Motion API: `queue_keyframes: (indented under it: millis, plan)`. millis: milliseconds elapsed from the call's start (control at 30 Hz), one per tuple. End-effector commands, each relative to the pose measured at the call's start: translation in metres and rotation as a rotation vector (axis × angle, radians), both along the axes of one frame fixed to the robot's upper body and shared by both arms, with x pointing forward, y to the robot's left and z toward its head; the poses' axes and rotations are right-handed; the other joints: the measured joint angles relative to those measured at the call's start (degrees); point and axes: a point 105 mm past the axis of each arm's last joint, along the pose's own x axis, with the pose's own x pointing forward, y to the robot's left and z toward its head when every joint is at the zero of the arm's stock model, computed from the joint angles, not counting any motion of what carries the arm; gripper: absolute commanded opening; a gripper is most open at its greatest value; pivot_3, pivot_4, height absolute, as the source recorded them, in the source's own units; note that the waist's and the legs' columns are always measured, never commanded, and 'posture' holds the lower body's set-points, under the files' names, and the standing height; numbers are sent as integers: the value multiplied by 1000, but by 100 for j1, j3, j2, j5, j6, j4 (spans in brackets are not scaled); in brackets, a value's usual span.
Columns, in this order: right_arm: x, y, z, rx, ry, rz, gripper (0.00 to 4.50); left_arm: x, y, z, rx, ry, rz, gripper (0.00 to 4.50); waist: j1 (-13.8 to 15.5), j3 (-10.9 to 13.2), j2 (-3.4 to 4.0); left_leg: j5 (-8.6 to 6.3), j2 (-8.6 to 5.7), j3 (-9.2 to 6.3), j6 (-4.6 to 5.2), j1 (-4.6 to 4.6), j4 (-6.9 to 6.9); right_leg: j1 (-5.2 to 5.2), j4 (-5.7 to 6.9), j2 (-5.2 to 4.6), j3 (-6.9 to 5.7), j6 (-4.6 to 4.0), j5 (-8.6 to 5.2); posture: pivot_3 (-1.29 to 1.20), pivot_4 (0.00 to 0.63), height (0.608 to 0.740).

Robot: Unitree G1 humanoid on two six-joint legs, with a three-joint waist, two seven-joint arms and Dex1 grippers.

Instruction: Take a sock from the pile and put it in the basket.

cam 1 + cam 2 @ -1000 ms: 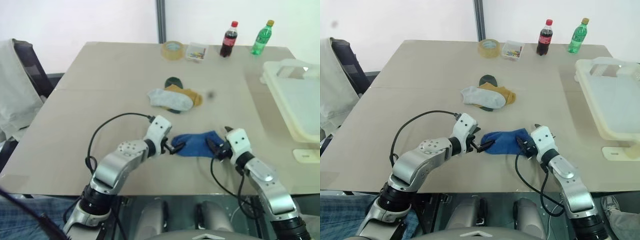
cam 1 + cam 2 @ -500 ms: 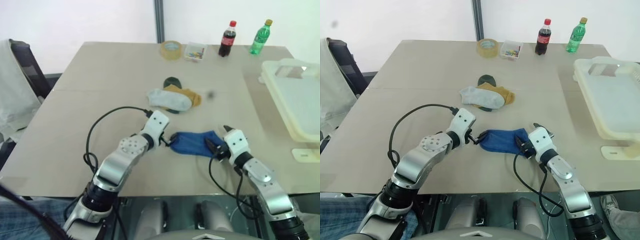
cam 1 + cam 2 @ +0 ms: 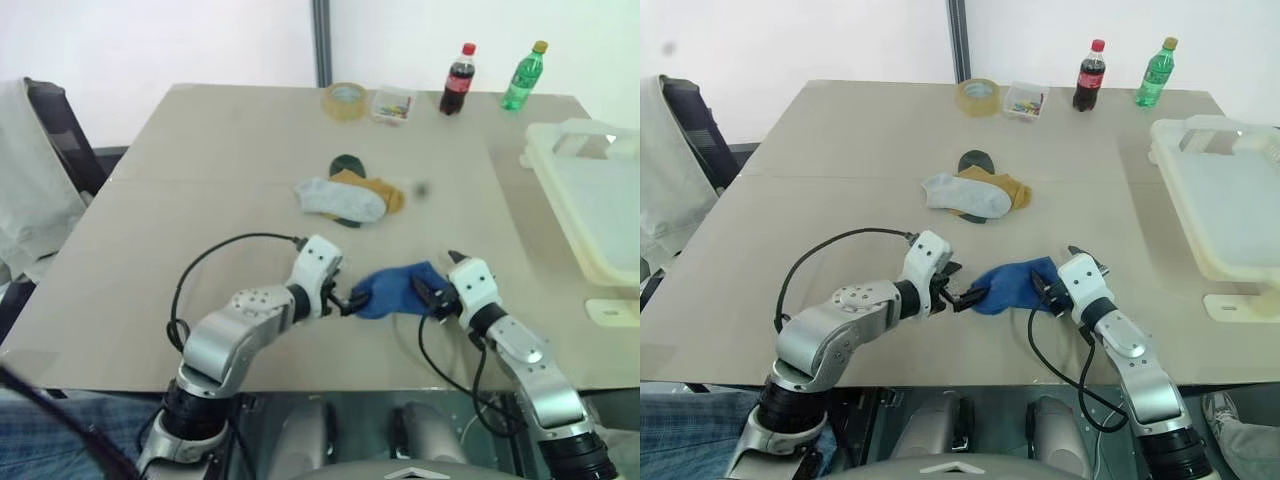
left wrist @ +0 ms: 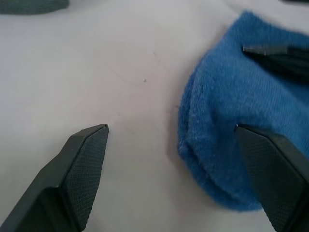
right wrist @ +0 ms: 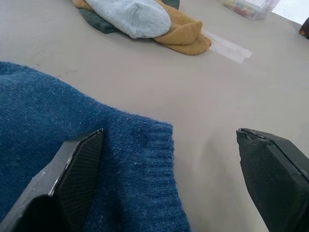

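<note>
Short fabric socks: four – royal blue (image 3: 393, 288), light grey (image 3: 340, 198), mustard yellow (image 3: 380, 190), dark green (image 3: 347, 163)
Plastic bottles: two – red-capped cola (image 3: 458, 80), green (image 3: 524, 76)
Tape rolls: one (image 3: 345, 100)
Cream-white plastic tubs: one (image 3: 575, 190)
Small clear boxes: one (image 3: 392, 103)

No readable text; labels on cola bottle (image 3: 458, 79) and green bottle (image 3: 523, 75) illegible.

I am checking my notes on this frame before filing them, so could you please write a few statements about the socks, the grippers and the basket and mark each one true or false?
1. The blue sock lies between the left gripper and the right gripper. True.
2. Both grippers are shut. False: both are open.
3. The blue sock is in the basket. False: it lies on the table.
4. The grey sock rests on the pile. True.
</note>
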Motion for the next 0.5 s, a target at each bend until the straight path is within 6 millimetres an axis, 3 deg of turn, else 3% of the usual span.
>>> queue_keyframes:
  millis: [33,233,500]
  plan:
    - [-2,-4,-13,-16,51,-13,4500,-5,6,-11,-46,103,18,4457,-6,0,1,0,0,0,0,1,0,0,0,0,0,0,0,0,150,735]
    - [-5,-3,-16,-19,57,-7,4500,-10,13,17,-264,93,10,4457,-10,3,-3,0,1,0,-1,-12,0,-10,0,1,0,1,1,0,150,735]
    - [-8,-5,-18,-26,67,-3,4500,-42,5,-3,-281,299,-77,4457,-7,3,-4,0,0,-1,-2,-12,0,-10,-1,0,0,0,0,0,150,735]
